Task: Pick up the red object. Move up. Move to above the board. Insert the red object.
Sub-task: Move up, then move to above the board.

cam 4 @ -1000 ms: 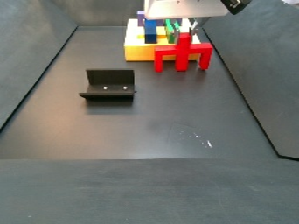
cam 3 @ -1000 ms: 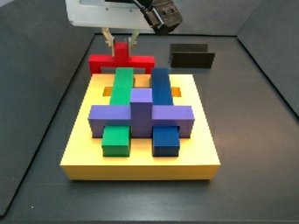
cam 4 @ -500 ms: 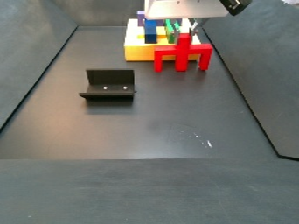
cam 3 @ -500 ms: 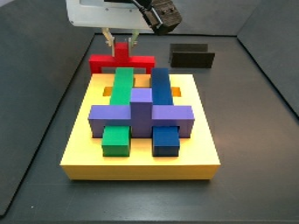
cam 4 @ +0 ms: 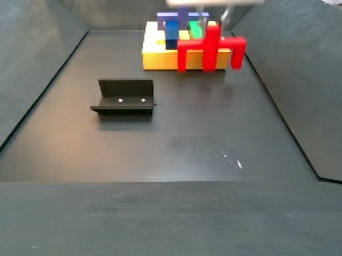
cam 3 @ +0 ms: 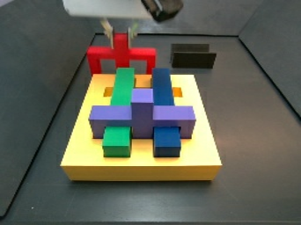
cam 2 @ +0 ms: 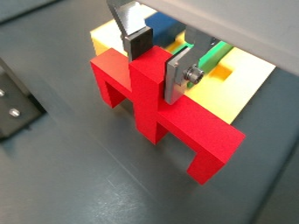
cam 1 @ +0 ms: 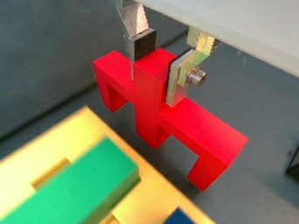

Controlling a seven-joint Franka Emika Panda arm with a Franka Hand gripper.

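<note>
Matte red object [cam 1: 158, 109] between pincer [cam 1: 163, 59] silver metal plates

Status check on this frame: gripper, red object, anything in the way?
Gripper shut on the red object's stem, fingers either side. Piece off the floor, beside the board, not over it. Fixture well aside; nothing blocking.

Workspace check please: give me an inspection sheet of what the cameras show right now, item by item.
Surface: dark floor, bare apart from the items below.
Red object: clamped by its centre stem, off the floor in a side view, beside the board, not above it.
Board: yellow slab carrying green block, blue block and purple block.
Clutter: fixture standing apart from the board.
Gripper: beside the board's far end, shut on the red object's stem.
Cables: nothing seen.
Surroundings: dark walls around the floor.
</note>
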